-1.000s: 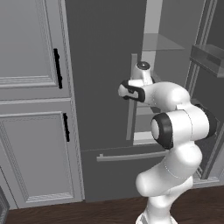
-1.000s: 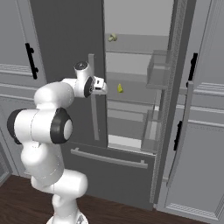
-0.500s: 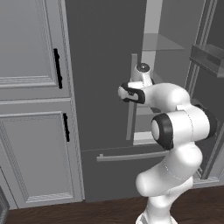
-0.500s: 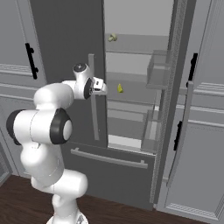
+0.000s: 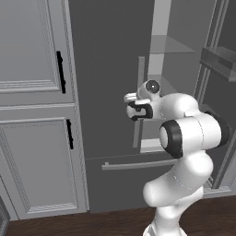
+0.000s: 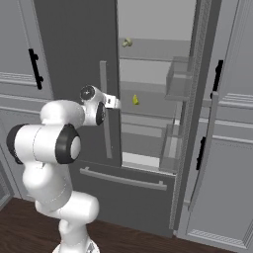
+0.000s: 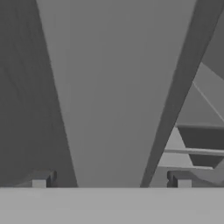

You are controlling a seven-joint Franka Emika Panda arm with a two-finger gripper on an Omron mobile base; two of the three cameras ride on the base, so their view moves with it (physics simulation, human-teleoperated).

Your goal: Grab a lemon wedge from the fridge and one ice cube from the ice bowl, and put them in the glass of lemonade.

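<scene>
A: What is being shown in the right base view that is being hidden in the left one?

B: The tiny bright yellow lemon wedge (image 6: pixel 135 100) is being displayed on a shelf of the tall dark grey fridge (image 6: pixel 74 44), centre of frame, with a paler beige-yellow lump (image 6: pixel 127 43) being seen on the shelf above.

A: How is the white arm being held?

B: It is being bent forward at mid-height, the two-finger gripper (image 6: pixel 117 102) being held wide open and empty beside the long grey vertical door handle (image 6: pixel 105 108), the wedge lying just right of it.

Pincer (image 7: pixel 110 180) spread wide (arm raised)
</scene>
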